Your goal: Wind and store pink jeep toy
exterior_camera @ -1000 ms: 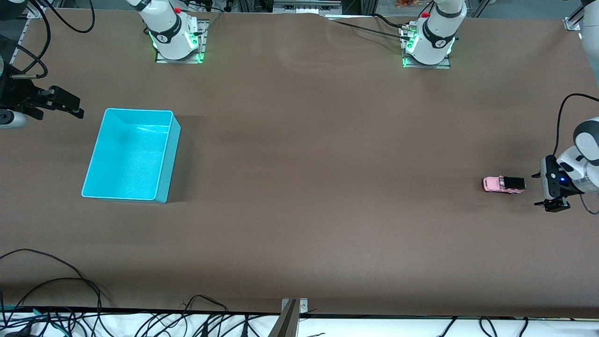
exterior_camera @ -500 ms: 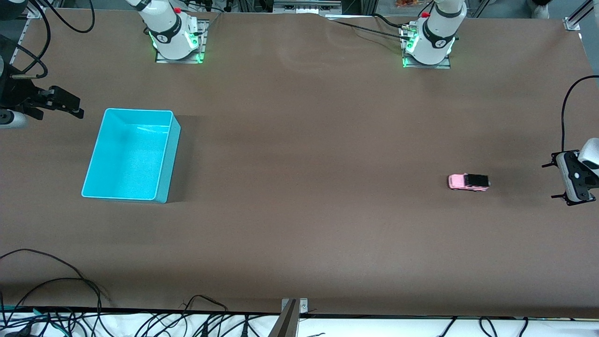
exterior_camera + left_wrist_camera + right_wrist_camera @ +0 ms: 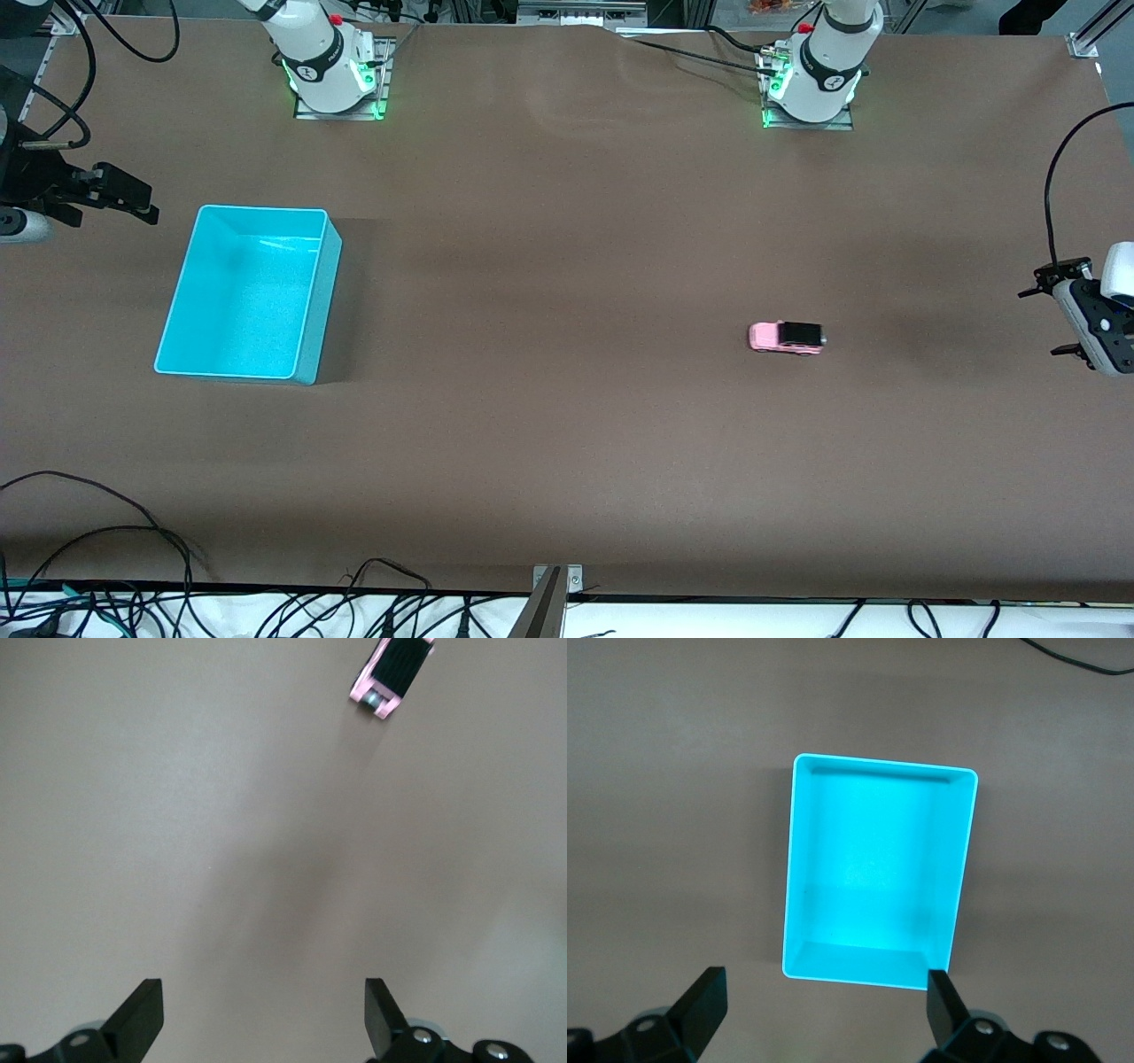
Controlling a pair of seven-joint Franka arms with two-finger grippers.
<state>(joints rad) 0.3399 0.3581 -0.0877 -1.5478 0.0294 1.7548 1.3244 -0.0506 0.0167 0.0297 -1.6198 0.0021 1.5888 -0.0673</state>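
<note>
The pink jeep toy [image 3: 786, 338], light pink with a black roof, stands alone on the brown table, between the middle and the left arm's end. It also shows in the left wrist view [image 3: 392, 673]. My left gripper [image 3: 1043, 322] is open and empty, up over the table's edge at the left arm's end, well apart from the jeep; its fingers [image 3: 142, 1014] frame bare table. The empty turquoise bin [image 3: 248, 292] stands toward the right arm's end. My right gripper [image 3: 146, 202] is open and empty, over the table beside the bin, which stands in the middle of the right wrist view [image 3: 877, 877].
Both arm bases [image 3: 330, 66] stand along the table edge farthest from the front camera. Loose black cables [image 3: 106, 532] lie along the table edge nearest that camera. A cable [image 3: 1076, 657] runs near the bin in the right wrist view.
The jeep has rolled across the table from beside the left gripper toward the bin. The left gripper has lifted and drawn back toward the table's end. The right arm has not moved.
</note>
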